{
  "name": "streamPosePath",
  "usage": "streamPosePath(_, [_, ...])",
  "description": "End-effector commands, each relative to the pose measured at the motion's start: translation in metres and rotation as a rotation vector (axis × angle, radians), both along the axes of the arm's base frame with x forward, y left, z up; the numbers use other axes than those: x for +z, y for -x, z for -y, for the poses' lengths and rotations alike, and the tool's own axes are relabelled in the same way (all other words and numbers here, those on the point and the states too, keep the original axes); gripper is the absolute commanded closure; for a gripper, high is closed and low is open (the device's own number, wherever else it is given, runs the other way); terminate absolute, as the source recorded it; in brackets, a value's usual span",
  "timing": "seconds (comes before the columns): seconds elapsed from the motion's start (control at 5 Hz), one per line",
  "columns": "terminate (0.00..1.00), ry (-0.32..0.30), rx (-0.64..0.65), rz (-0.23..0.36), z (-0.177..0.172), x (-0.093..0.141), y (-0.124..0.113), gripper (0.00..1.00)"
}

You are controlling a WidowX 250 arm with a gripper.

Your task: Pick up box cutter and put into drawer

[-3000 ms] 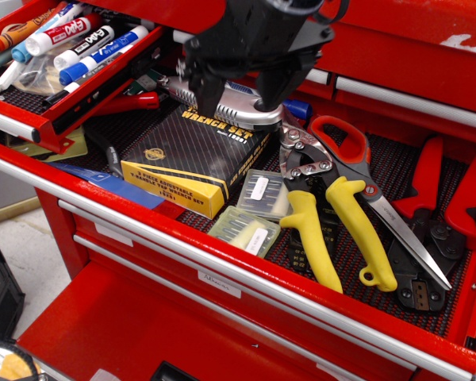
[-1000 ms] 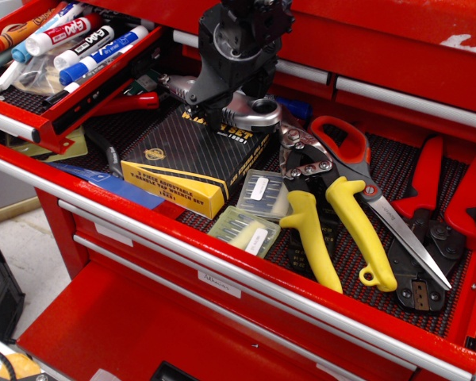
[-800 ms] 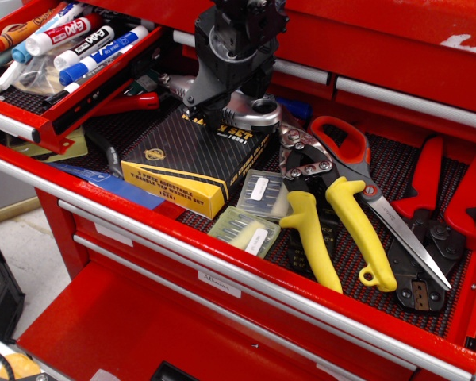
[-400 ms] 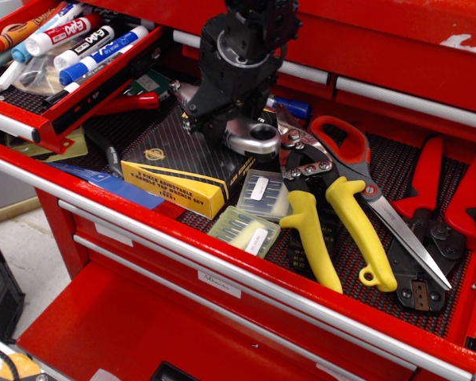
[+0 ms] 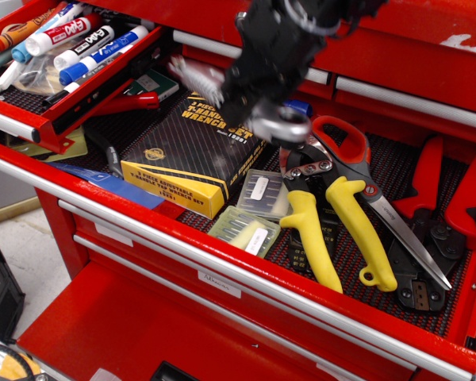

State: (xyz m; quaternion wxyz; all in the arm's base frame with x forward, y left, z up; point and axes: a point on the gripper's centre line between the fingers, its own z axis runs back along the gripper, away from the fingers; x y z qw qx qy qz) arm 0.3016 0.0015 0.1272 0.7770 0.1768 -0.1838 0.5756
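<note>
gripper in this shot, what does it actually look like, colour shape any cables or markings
The gripper is matte black and bulky, with a blocky, angular housing that narrows toward dark fingers at the bottom. It is motion-blurred here, so fine detail is lost. A thin dark cable or hose loops near its upper right. No lettering or markings can be made out on it.

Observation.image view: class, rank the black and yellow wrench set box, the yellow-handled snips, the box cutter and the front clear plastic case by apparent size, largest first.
1. Wrench set box.
2. Yellow-handled snips, a close second.
3. Box cutter, blurred and partly hidden by the gripper, so its rank is unsure.
4. Front clear plastic case.
</note>
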Motion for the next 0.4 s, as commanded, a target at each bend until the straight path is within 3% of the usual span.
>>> streamPosePath(0.0, [0.0,-0.116,-0.145,0.084,-0.076,0.053,0.009,1.0])
streamPosePath(0.2, [0.0,-0.121,-0.305,0.07,-0.122,0.051,0.007,1.0])
